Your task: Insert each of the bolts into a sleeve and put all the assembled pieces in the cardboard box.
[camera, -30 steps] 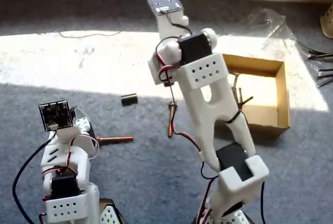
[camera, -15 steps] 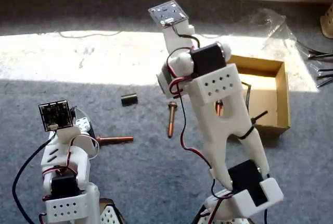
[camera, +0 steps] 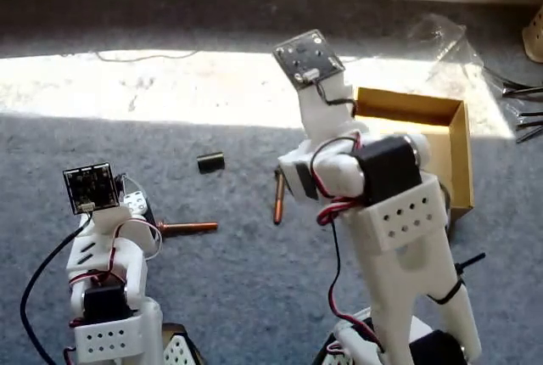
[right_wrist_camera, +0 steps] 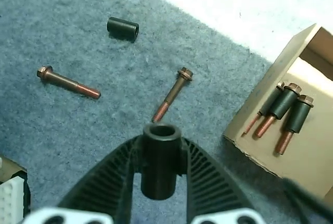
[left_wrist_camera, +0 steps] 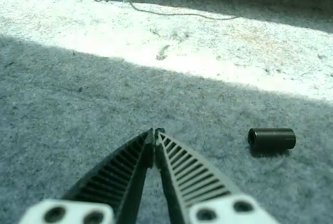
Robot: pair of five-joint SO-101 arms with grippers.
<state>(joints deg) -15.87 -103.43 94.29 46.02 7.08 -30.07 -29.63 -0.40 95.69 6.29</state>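
My right gripper (right_wrist_camera: 161,145) is shut on a black sleeve (right_wrist_camera: 161,164), held upright above the grey carpet. Beyond it lie two copper bolts (right_wrist_camera: 67,82) (right_wrist_camera: 173,94) and a second black sleeve (right_wrist_camera: 123,28). The cardboard box (right_wrist_camera: 315,140) beside them holds three assembled pieces (right_wrist_camera: 283,110). In the high view the bolts (camera: 278,197) (camera: 188,228) and the loose sleeve (camera: 210,162) lie between the two arms, with the box (camera: 407,106) behind the right arm (camera: 399,212). My left gripper (left_wrist_camera: 155,135) is shut and empty, low over the carpet, with the loose sleeve (left_wrist_camera: 272,138) a little way to the right of it.
A crumpled clear plastic bag (camera: 437,34) and some dark tools (camera: 522,110) lie at the far right, past the box. A thin wire (camera: 144,56) runs across the sunlit strip of carpet. The left arm (camera: 110,272) stands at the near left.
The right arm has drawn back toward the near right, its wrist swinging from the far middle to beside the box. The left arm, bolts and loose sleeve have stayed put.
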